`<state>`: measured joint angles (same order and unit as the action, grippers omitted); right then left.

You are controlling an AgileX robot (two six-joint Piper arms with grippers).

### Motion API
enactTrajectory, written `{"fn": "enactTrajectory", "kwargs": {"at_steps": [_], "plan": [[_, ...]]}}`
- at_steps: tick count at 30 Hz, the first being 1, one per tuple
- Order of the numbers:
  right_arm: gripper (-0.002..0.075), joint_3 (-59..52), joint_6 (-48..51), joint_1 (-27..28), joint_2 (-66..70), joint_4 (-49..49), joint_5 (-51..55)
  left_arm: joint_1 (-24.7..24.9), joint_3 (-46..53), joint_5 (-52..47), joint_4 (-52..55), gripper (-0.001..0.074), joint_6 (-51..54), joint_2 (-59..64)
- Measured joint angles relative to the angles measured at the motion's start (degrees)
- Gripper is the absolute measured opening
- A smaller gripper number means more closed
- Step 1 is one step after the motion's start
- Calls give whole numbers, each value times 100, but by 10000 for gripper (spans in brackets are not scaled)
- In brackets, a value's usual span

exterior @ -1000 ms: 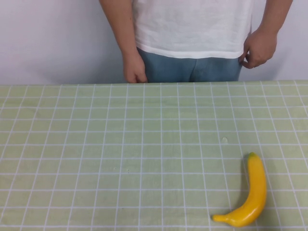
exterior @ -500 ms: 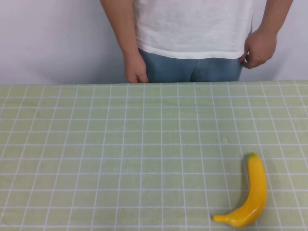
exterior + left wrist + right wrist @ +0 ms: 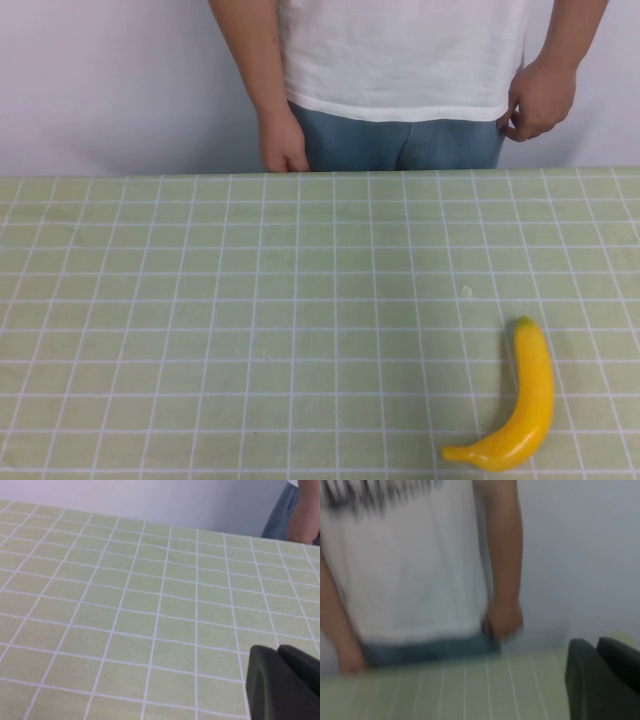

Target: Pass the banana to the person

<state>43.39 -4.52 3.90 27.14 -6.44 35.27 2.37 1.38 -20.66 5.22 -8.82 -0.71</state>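
Observation:
The banana [image 3: 530, 400] is bright yellow with a greenish tip and lies on the green checked tablecloth [image 3: 250, 300] at the near right. The person [image 3: 400, 60], in a white T-shirt and blue jeans, stands behind the far edge with both hands down at the hips. Neither gripper shows in the high view. My left gripper [image 3: 277, 650] is shut and empty, low over bare cloth. My right gripper [image 3: 596, 642] is shut and empty, raised and facing the person [image 3: 420, 570]. The banana is not in either wrist view.
A plain white wall stands behind the table. The table's far edge runs just in front of the person. The person's arm and jeans [image 3: 300, 510] show at the far corner in the left wrist view.

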Motion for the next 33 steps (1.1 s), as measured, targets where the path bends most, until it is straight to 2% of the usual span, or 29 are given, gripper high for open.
{"fn": "enactTrajectory", "kwargs": {"at_steps": [2,6,11,14,17,18,20,24,27,30,33], "plan": [[-7,74,198,0,359,62,175,0,0,0,0,-4,0,0],[-7,74,183,0,948,-984,359,0,0,0,0,-4,0,0],[4,74,957,0,1905,-2049,1628,0,0,0,0,-4,0,0],[97,74,1166,-117,2477,-2266,2089,0,0,0,0,-4,0,0],[273,74,1105,-549,2955,-2179,2060,0,0,0,0,-4,0,0],[328,74,976,-764,3107,-2124,1956,0,0,0,0,-4,0,0],[386,74,452,-1196,3393,-1802,1702,0,0,0,0,-4,0,0],[392,74,-1056,-2149,4081,-865,1314,0,0,0,0,-4,0,0],[395,74,-1609,-2635,4595,-460,903,0,0,0,0,-4,0,0],[395,74,-1784,-2849,5131,-520,410,0,0,0,0,-4,0,0],[395,74,-2035,-2837,5603,-488,89,0,0,0,0,-4,0,0]]}}
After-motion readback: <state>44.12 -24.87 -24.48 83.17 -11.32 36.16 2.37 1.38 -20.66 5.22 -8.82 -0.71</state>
